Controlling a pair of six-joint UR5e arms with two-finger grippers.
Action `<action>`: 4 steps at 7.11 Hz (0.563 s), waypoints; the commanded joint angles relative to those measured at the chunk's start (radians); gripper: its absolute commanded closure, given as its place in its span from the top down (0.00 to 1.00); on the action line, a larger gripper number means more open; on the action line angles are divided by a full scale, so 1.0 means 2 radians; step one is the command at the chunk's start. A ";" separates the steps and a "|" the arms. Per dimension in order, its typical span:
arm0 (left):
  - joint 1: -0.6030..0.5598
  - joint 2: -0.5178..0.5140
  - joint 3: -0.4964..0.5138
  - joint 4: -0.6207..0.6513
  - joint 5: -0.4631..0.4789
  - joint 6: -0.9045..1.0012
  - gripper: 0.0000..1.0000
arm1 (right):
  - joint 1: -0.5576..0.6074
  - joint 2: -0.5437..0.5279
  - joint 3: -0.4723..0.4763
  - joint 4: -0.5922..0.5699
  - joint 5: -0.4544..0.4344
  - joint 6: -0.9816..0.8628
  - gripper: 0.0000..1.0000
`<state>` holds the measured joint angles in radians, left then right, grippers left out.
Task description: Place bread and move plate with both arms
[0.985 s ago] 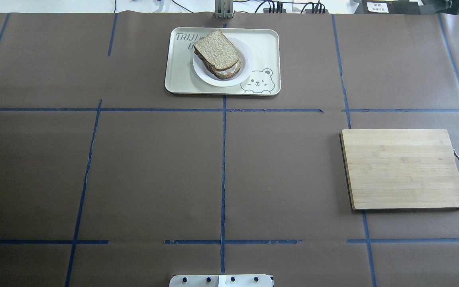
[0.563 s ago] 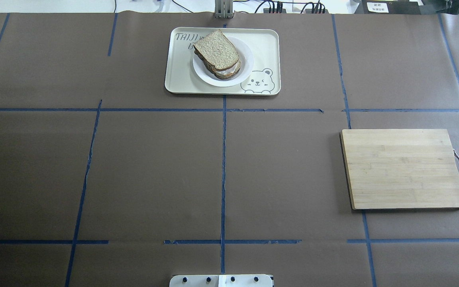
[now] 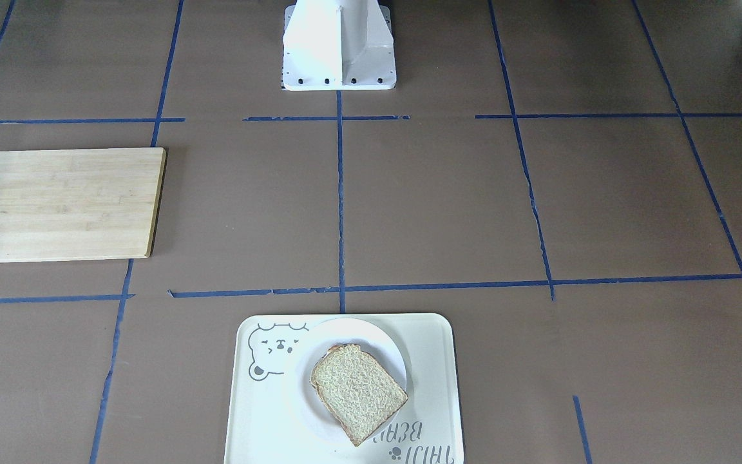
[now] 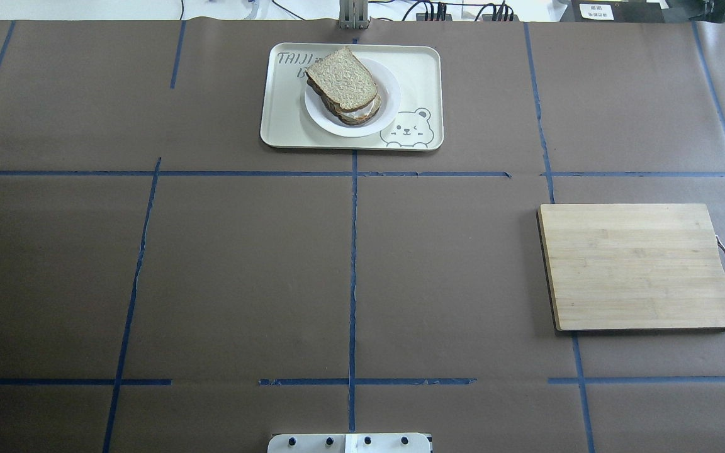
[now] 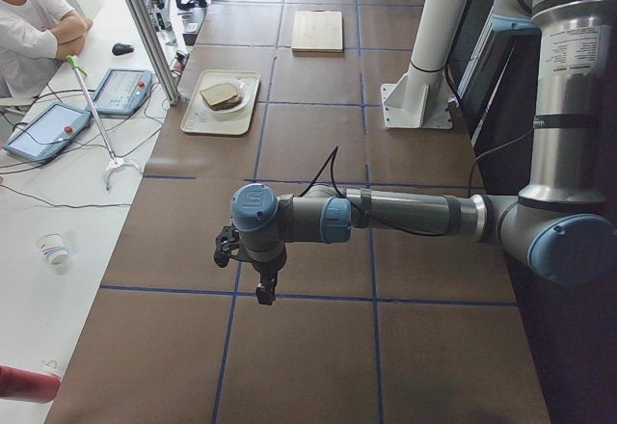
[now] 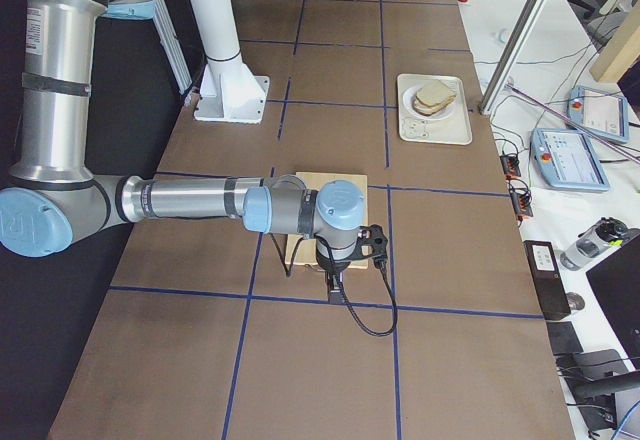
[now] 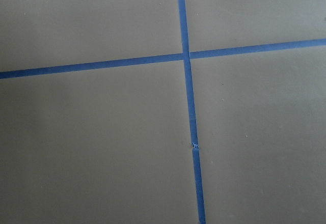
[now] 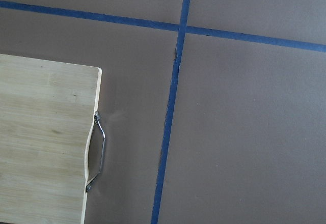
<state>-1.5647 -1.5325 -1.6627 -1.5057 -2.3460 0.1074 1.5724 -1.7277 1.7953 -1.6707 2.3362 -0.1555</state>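
Looks done: bread [image 4: 341, 77] is sitting on plate [image 4: 391, 94] in far bear tray [image 4: 419, 69], left claw [image 5: 262, 294] and right claw [image 6: 333, 282] hovering well clear, openness can't tell; next: just park.

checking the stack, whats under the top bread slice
Under the bread, the crust of a second slice and something white peek out, on the plate; the rest is hidden.

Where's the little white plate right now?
In the overhead view the plate sits on the bear tray at the table's far edge, mid-width, bread stacked on it.
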 commanded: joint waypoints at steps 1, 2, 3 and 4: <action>0.000 0.000 0.001 0.000 0.000 0.000 1.00 | 0.000 -0.001 0.000 0.000 0.000 0.000 1.00; 0.000 0.000 0.002 0.001 0.000 0.000 1.00 | 0.000 -0.001 0.000 0.000 0.000 0.000 1.00; 0.000 0.001 0.003 0.002 0.000 0.000 1.00 | 0.000 -0.001 0.000 0.000 0.000 0.000 1.00; 0.000 0.001 0.003 0.003 0.001 -0.001 1.00 | 0.000 -0.001 0.000 0.000 0.001 0.000 1.00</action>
<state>-1.5646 -1.5315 -1.6577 -1.5022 -2.3451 0.1071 1.5723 -1.7287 1.7948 -1.6705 2.3366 -0.1549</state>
